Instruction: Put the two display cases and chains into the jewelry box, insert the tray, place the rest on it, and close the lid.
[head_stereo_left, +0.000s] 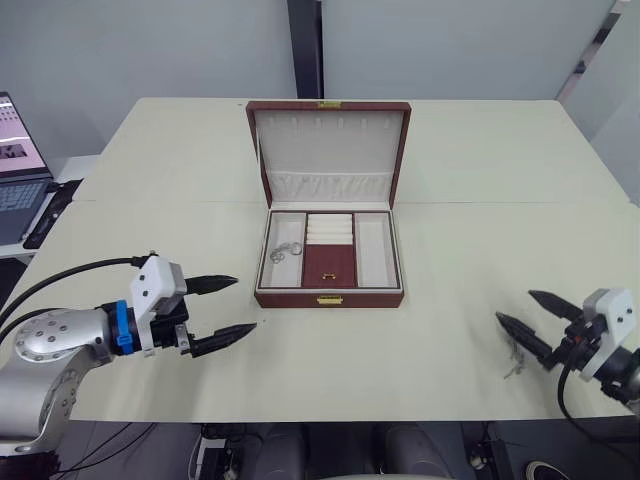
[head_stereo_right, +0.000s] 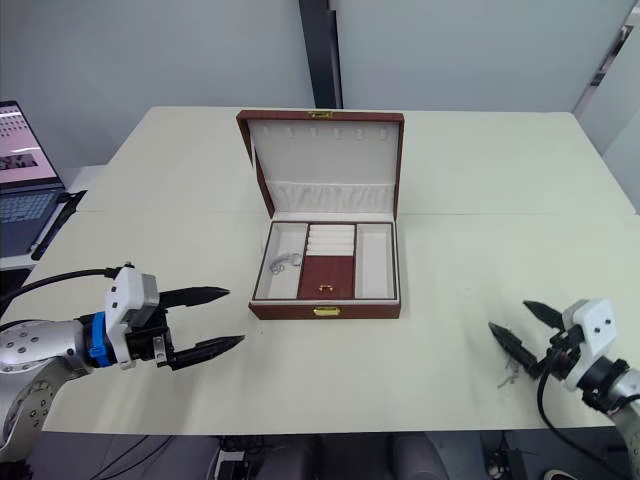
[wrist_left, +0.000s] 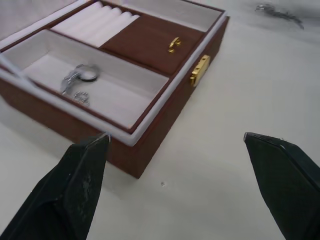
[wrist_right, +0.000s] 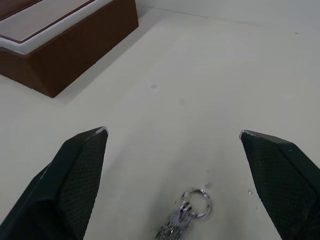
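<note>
The jewelry box (head_stereo_left: 329, 250) sits mid-worktop (head_stereo_left: 480, 160) with its lid (head_stereo_left: 329, 150) standing upright, so the interior is reachable from above and from either side. The tray (head_stereo_left: 330, 250) appears to be seated already: a brown lidded compartment with a small gold pull (wrist_left: 174, 44) in the centre front, white ring rolls (head_stereo_left: 329, 227) behind it, and an open cream compartment on each side. The compartment on the robot's left holds a small cluster of silver rings or chain pieces (head_stereo_left: 284, 252); the one on the right looks bare. One loose item remains outside, a silver chain with a ring end (wrist_right: 190, 212), lying on the worktop near the front edge on the robot's right, well apart from the box. The right pincer (head_stereo_left: 530, 315) is released, its two black fingers spread wide, with the chain lying between and just short of the tips, a stance that reads as lining up to pinch it from the worktop. The left pincer (head_stereo_left: 222, 310) is likewise released and empty, hanging low just off the box's front left corner, still on the move and close enough to steady the box or swing the lid down. My judgement is that the chain must go onto the tray before the lid closes.
</note>
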